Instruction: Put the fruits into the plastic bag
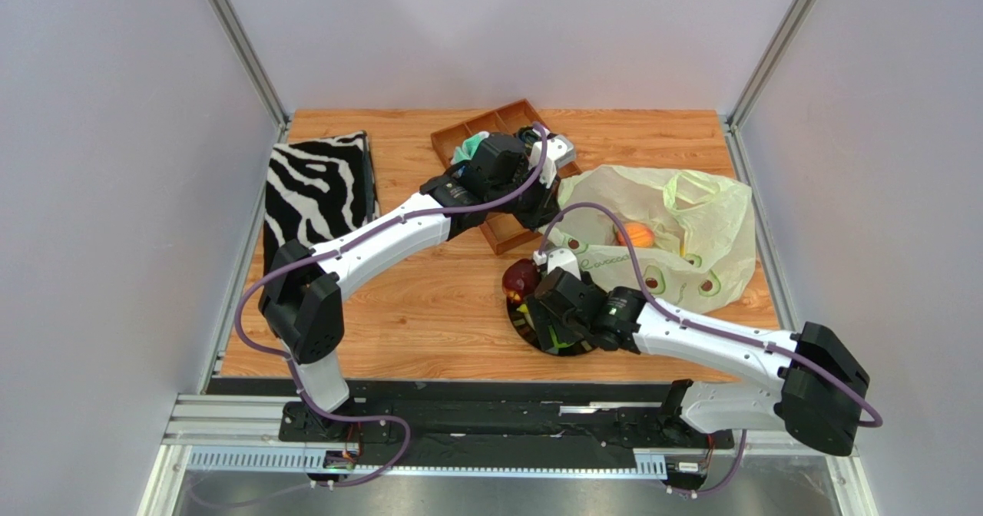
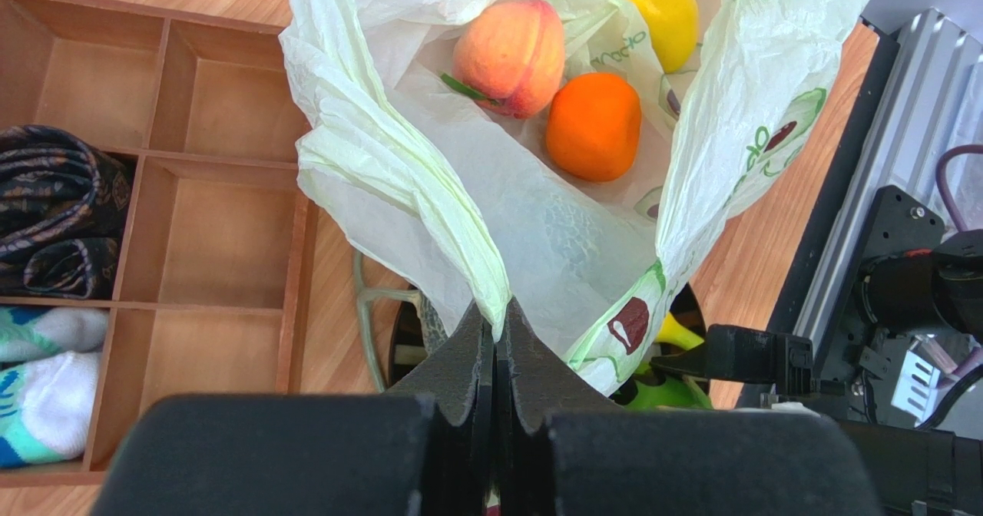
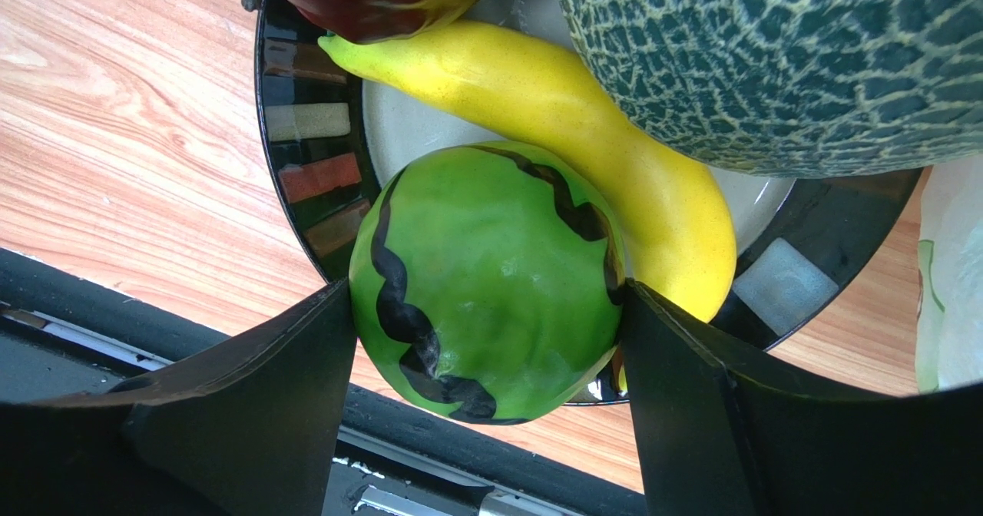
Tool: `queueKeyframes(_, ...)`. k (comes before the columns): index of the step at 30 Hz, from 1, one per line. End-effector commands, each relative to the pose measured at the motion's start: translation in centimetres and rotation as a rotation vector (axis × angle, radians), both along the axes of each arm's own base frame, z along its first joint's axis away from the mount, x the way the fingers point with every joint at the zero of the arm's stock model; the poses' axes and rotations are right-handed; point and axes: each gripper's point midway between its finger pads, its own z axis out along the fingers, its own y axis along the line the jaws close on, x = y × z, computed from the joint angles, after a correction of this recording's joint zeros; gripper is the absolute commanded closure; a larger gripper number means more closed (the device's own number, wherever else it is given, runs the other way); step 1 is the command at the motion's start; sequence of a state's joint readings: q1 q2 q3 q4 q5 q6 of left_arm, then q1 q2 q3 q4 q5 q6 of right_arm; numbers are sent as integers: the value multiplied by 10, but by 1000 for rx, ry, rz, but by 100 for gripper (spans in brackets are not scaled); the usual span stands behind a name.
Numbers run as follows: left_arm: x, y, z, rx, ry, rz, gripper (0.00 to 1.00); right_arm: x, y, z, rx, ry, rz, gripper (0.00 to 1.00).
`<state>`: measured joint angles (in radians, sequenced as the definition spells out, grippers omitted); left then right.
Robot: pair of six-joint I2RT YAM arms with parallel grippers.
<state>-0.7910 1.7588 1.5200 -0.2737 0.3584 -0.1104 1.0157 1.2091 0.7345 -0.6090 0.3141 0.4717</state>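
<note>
On the wooden surface [image 1: 439, 309], the left claw [image 2: 496, 343] was pinched tight on the bag [image 2: 381, 182] by its rim, peach [image 2: 511, 53] and orange [image 2: 593, 126] inside, while the wide-spread right claw [image 3: 490, 343] clasped the ball [image 3: 496, 274] on the plate [image 3: 302, 136].

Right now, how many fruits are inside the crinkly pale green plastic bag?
3. A pink-orange peach and a round orange lie side by side in the bag, a yellow oblong fruit behind them. Folds may hide more.
</note>
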Motion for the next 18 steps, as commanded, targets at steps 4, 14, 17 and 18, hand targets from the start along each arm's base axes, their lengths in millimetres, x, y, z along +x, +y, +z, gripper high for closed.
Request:
queueKeyframes(4, 3, -5, 22, -44, -24, -8, 100, -12, 13, 26, 38, -5, 60, 52)
queueKeyframes(14, 3, -5, 23, -46, -23, -9, 100, -16, 39, 145, 454, -228, 223, 55)
queueKeyframes(17, 3, -5, 23, -47, -24, -9, 100, -5, 29, 169, 485, -296, 203, 55)
queueKeyframes(18, 2, -5, 24, -50, -21, -10, 100, 3, 24, 174, 486, -313, 187, 55)
